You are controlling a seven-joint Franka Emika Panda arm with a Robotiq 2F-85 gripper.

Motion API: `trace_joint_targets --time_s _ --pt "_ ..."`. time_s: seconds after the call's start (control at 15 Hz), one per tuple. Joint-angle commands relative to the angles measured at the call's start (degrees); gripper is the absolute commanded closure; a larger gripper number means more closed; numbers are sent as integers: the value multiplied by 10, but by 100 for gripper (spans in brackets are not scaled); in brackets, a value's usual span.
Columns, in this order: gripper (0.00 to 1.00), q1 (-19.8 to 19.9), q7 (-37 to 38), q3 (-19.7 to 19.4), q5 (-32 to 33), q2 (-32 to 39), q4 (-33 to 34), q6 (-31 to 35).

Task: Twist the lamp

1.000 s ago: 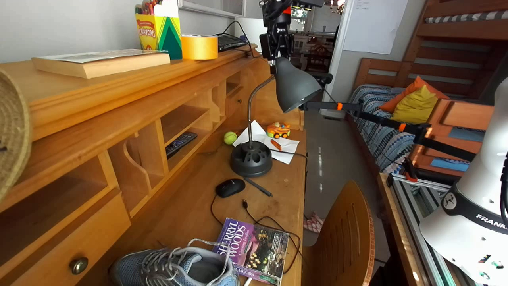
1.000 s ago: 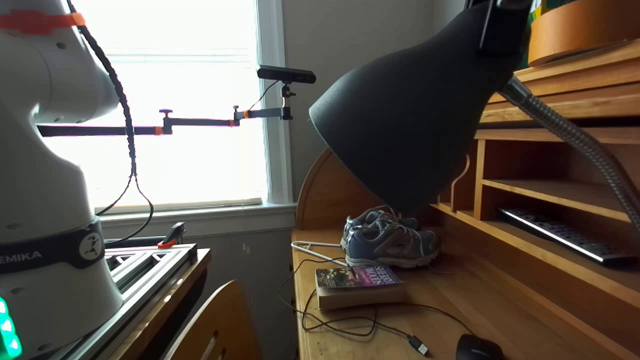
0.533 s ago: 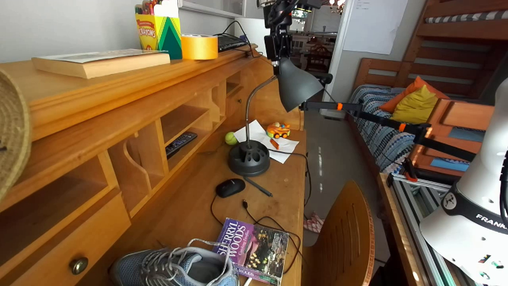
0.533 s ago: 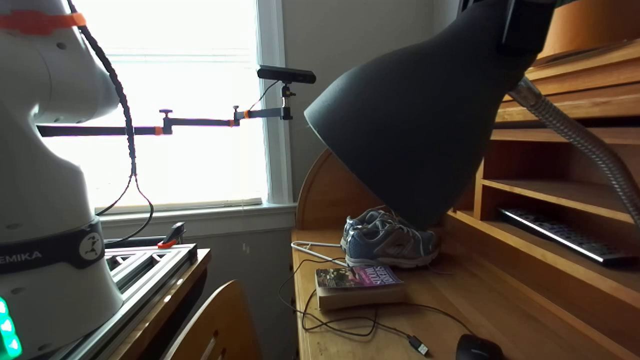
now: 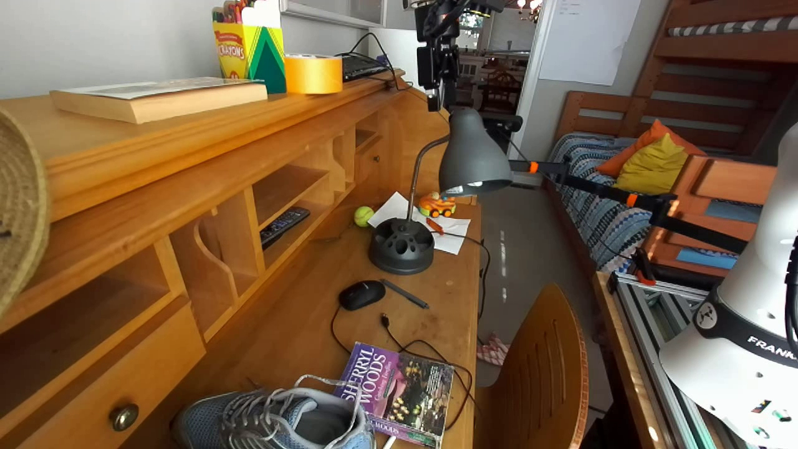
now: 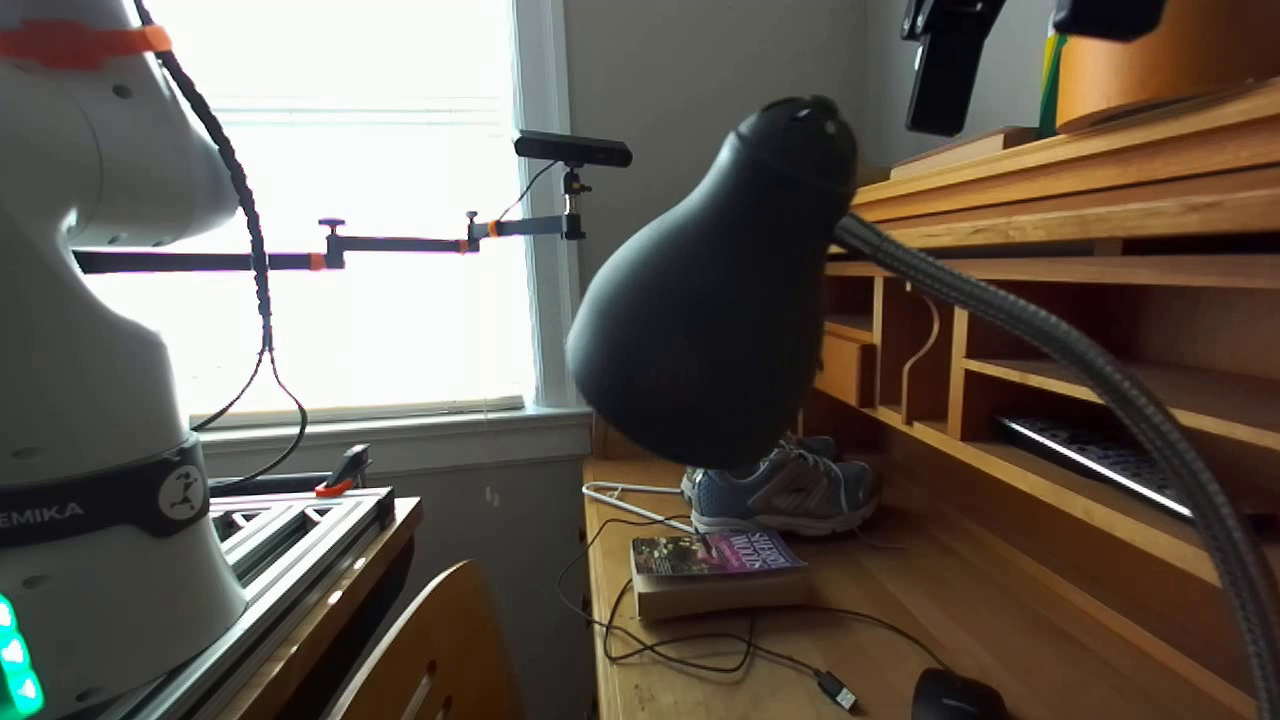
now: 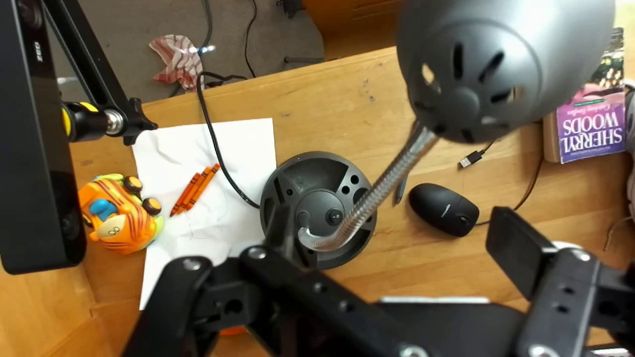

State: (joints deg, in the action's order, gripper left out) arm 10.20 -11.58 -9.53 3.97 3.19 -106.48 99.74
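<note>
The lamp's grey cone shade (image 5: pixel 477 156) tilts downward on its bent gooseneck (image 7: pixel 392 183), and part of the bulb shows under its rim in an exterior view. Its round black base (image 5: pixel 402 249) rests on the desk. Filling much of an exterior view is the same shade (image 6: pixel 715 310), apart from my gripper (image 6: pixel 1025 55), which stands higher and toward the shelves. In the wrist view the gripper (image 7: pixel 399 232) is spread wide with nothing between its fingers; the vented top of the shade (image 7: pixel 476 89) lies beyond them, at the upper right.
On the desk (image 5: pixel 436 324) are a black mouse (image 7: pixel 444 209), a pen (image 5: pixel 405 293), a cable, a paperback (image 5: pixel 399 393), a shoe (image 5: pixel 280 418), paper with crayons (image 7: pixel 193 191) and a toy car (image 7: pixel 121 213). Cubbyholes line one side; a chair (image 5: pixel 536 374) stands at the front edge.
The gripper has opened and let go of the lamp's shade. The shade has swung clear of the fingers and sits lower. The base has shifted slightly on the desk.
</note>
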Motion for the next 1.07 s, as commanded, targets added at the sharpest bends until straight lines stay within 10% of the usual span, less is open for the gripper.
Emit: trace_joint_targets --time_s 0.0,1.0 --pt "0 -1 12 0 6 -20 -4 -8" --pt "0 -4 395 24 2 -155 -59 -53"
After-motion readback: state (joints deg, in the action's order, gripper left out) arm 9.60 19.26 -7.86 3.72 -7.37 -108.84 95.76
